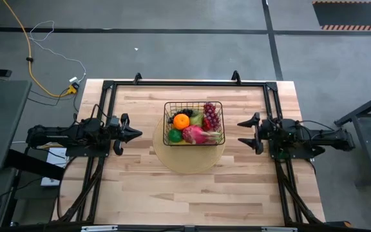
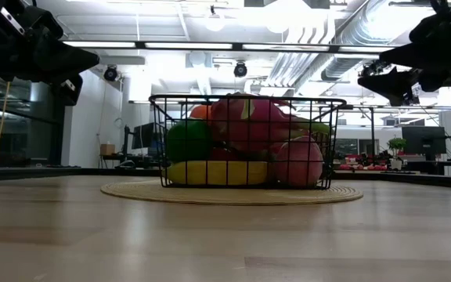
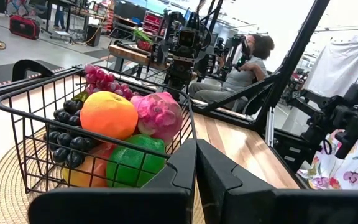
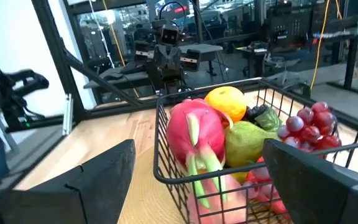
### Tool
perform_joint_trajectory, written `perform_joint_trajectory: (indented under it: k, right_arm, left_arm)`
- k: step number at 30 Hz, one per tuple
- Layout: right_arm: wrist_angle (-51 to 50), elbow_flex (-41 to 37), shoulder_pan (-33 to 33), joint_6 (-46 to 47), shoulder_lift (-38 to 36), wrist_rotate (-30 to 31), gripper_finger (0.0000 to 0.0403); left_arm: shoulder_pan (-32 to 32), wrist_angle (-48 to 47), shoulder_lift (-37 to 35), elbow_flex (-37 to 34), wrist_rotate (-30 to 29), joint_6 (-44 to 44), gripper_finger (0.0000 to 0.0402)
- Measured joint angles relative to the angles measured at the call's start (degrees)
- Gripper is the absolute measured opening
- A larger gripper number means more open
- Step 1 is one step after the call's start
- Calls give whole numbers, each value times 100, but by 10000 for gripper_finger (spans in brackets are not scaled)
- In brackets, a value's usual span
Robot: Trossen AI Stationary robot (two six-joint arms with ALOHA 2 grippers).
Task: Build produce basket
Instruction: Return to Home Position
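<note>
The black wire basket point(image 1: 193, 122) stands on a round woven mat point(image 1: 189, 154) at the table's middle. It holds an orange point(image 1: 181, 121), a green ball point(image 1: 174, 135), a pink dragon fruit point(image 1: 196, 134), red grapes point(image 1: 211, 115), dark grapes point(image 3: 67, 134), a green pear point(image 4: 247, 140) and a yellow banana point(image 2: 214, 172). My left gripper point(image 1: 139, 133) is shut and empty, above the table just left of the basket; its fingers point(image 3: 196, 163) point at the basket. My right gripper point(image 1: 240, 131) is open and empty, just right of the basket.
A black frame point(image 1: 189, 82) runs along the table's far and side edges. Bare wood lies on the near half of the table point(image 1: 192, 200). A person point(image 3: 253, 62) sits in the room beyond the table.
</note>
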Motion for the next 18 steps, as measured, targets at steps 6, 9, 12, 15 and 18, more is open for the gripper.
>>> perform_joint_trajectory:
  k: [6,9,12,15,18]
  right_arm:
    - [0,0,0,563,0,0,343]
    - [2,0,0,787,0,0,343]
    - [0,0,0,932,1,0,343]
    - [0,0,0,602,2,0,343]
    - [0,0,0,326,2,0,343]
  left_arm:
    - [0,0,0,0,0,0,1]
    - [0,0,0,0,0,0,1]
    - [0,0,0,0,1,0,1]
    - [0,0,0,0,0,0,1]
    - [0,0,0,0,0,0,1]
